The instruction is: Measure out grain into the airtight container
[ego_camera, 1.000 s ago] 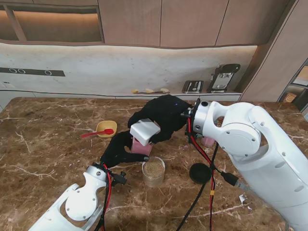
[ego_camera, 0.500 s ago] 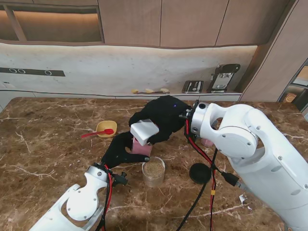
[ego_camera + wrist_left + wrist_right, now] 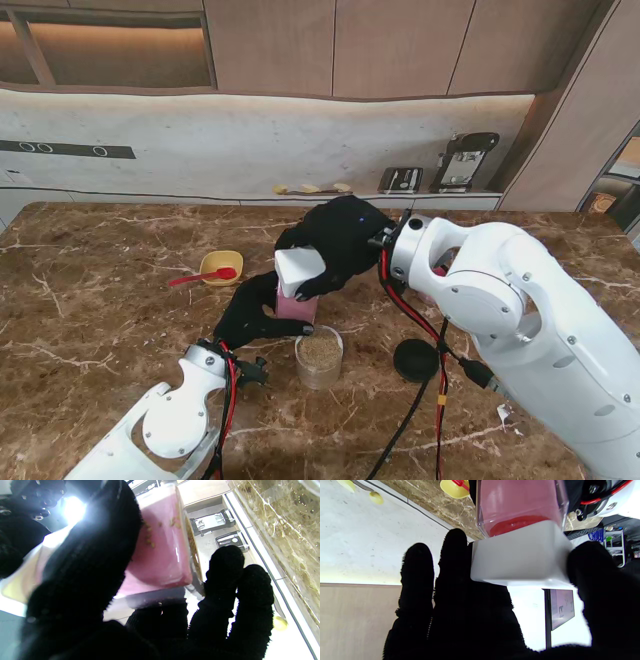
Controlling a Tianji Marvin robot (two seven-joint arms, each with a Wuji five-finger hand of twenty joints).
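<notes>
A pink see-through container [image 3: 296,307] is held up over the table's middle, with my left hand [image 3: 250,312] shut around its side. A few grains cling to the container [image 3: 160,545] in the left wrist view, where my left hand [image 3: 82,585] wraps it. My right hand [image 3: 340,240] reaches in from the right and is shut on the white lid [image 3: 298,268], which sits tilted on the container's top. In the right wrist view the white lid [image 3: 520,555] is pinched between thumb and fingers of my right hand [image 3: 470,620], against the container [image 3: 520,502]. A clear cup of grain [image 3: 319,355] stands nearer to me.
A yellow bowl [image 3: 221,266] with a red spoon [image 3: 200,277] sits to the left. A round black lid [image 3: 415,360] lies right of the grain cup, with cables running past it. Small appliances [image 3: 465,160] stand on the back ledge.
My right hand has shifted slightly left with the white lid, tilting it closer onto the container's top. The left hand and the grain cup stayed put.
</notes>
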